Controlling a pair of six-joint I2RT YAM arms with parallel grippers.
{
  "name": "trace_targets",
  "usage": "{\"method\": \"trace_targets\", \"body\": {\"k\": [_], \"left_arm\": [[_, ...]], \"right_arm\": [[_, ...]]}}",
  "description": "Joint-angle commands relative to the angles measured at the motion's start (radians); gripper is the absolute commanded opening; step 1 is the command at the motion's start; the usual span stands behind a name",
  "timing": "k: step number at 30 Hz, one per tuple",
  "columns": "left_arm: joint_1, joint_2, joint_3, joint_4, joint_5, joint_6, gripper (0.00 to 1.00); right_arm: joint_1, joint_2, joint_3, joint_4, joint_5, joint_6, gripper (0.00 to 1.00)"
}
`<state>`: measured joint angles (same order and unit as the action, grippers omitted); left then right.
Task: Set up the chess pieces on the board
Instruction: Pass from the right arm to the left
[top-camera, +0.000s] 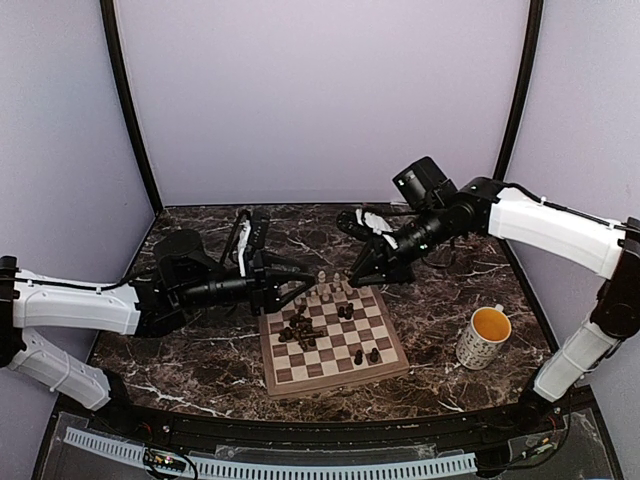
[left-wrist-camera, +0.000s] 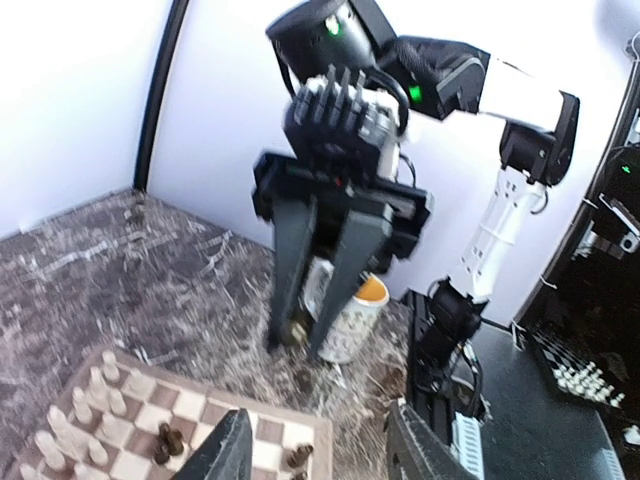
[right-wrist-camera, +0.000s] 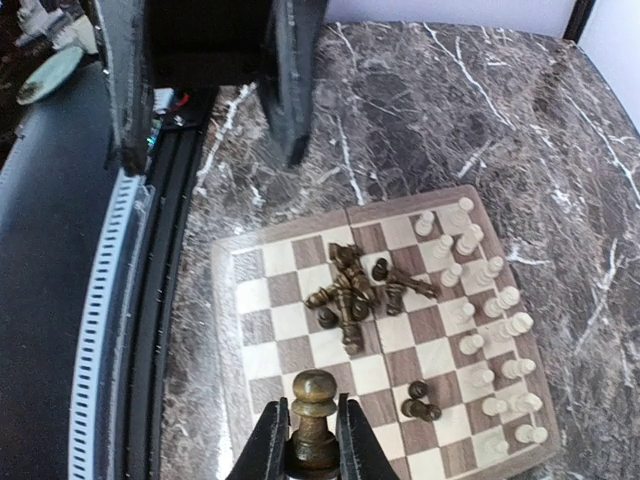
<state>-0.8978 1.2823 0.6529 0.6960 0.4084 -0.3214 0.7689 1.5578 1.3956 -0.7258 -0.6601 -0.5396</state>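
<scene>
table: dark veined marble table (top-camera: 450, 290).
board: square wooden checkered chessboard (top-camera: 330, 365), flat at the table's middle.
mug: speckled mug with yellow inside (top-camera: 484, 338), right of the board.
left pincer: left gripper (left-wrist-camera: 325, 455) spread, by the board's far left corner.
right pincer: right gripper (right-wrist-camera: 312, 425) pinching a dark brown pawn (right-wrist-camera: 313, 390) above the board.
pieces: cream chess pieces (right-wrist-camera: 480, 300) stand along one side; dark chess pieces (right-wrist-camera: 355, 290) lie heaped mid-board.

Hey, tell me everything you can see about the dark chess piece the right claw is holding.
The dark piece is a small turned figure, glossy brown like varnished wood, with a round head over a collar. It is tilted. The right claw pinches its lower body, hiding the base, over the board edge.
</scene>
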Motion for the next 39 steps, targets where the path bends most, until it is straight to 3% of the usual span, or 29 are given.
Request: {"method": "trace_targets", "body": {"k": [1,5,15,29,39], "left_arm": [[-0.013,0.061,0.049,0.165,-0.119,0.031,0.47],[-0.021,0.105,0.053,0.231,-0.127,0.004,0.47],[-0.025,0.202,0.099,0.319,0.042,-0.052,0.43],[-0.030,0.265,0.137,0.294,0.105,-0.065,0.37],[-0.030,0.274,0.136,0.300,0.097,-0.070,0.18]], "right_arm": [[-0.018,0.013,0.003,0.062,-0.191,0.085,0.10],[-0.023,0.026,0.012,0.069,-0.219,0.097,0.11],[-0.024,0.050,0.031,0.071,-0.228,0.106,0.11],[-0.027,0.061,0.053,0.069,-0.229,0.109,0.12],[-0.026,0.062,0.046,0.071,-0.225,0.106,0.12]]}}
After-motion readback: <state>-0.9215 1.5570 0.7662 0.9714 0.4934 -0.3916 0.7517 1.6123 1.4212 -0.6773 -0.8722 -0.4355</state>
